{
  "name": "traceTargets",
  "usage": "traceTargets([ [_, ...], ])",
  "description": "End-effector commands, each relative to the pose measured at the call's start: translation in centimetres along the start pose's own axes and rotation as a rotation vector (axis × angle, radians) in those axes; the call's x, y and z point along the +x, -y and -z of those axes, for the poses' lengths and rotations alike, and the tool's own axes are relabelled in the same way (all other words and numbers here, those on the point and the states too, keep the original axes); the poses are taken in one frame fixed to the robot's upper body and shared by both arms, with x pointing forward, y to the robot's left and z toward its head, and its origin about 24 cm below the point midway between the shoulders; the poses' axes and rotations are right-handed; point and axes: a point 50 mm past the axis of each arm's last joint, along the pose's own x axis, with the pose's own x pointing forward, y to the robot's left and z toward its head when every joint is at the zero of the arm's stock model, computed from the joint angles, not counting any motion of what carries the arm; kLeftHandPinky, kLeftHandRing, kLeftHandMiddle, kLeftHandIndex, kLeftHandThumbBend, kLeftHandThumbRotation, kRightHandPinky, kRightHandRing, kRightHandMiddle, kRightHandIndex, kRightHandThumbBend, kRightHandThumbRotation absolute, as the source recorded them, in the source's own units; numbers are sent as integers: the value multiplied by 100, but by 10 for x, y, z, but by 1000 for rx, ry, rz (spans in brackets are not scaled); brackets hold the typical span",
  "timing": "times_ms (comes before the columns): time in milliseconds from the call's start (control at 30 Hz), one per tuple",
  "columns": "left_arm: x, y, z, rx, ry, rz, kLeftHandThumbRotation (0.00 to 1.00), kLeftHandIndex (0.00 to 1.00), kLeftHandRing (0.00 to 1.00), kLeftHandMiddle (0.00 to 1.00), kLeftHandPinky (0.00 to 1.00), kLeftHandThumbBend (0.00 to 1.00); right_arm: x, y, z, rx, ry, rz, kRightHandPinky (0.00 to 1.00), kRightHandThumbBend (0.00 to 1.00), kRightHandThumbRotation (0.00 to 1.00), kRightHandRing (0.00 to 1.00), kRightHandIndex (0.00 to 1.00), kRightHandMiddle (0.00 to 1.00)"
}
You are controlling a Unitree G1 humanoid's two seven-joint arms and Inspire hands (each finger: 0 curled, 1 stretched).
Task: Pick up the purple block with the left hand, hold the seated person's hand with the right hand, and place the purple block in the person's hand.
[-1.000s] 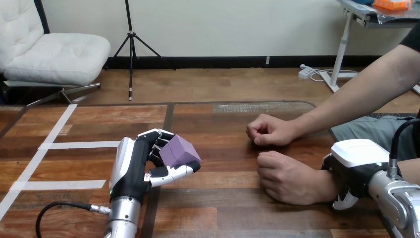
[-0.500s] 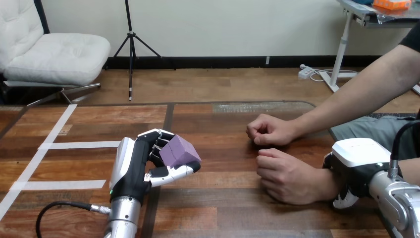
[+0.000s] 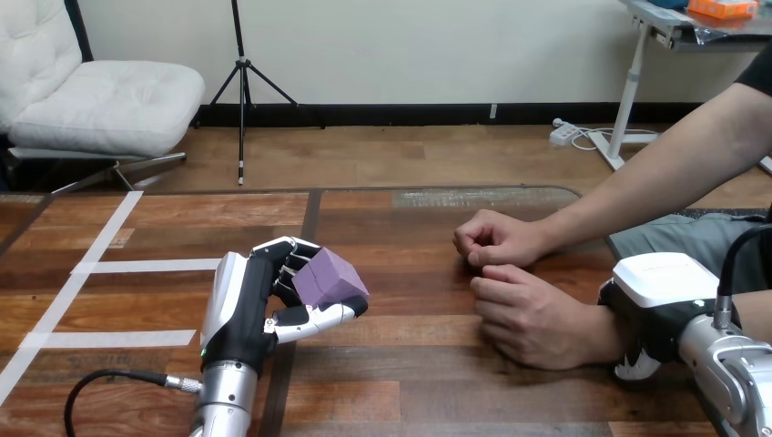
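The robot's left hand (image 3: 248, 305) was held level over the left half of the table (image 3: 410, 382), its fingers (image 3: 289, 259) and thumb curled round the purple block (image 3: 330, 278). The block was pinched between them, clear of the wood and tilted with one corner pointing right. Strips of white tape (image 3: 155, 266) lay on the table to the left of that hand. On the right, the person's nearer hand (image 3: 528, 309) rested palm down on the table with its fingers bent under, well apart from the block. The person's farther hand (image 3: 496, 241) lay just behind it in a loose fist. The robot's right hand (image 3: 657, 305) sat over the wrist of the nearer hand, its fingers wrapped round that wrist, one pale fingertip showing below it
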Motion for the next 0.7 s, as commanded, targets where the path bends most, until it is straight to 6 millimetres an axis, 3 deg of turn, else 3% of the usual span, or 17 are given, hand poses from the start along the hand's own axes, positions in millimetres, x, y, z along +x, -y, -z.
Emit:
traceTargets([
  [0,17,-12,-16,1,89,-41,18,51,40,49,35,71,1,-26,1,19,-16,-102,36,71,0,46,66,53],
  [667,17,-12,-16,-1,89,-37,18,51,40,49,34,71,2,-28,2,58,-23,-108,41,68,0,50,62,56],
])
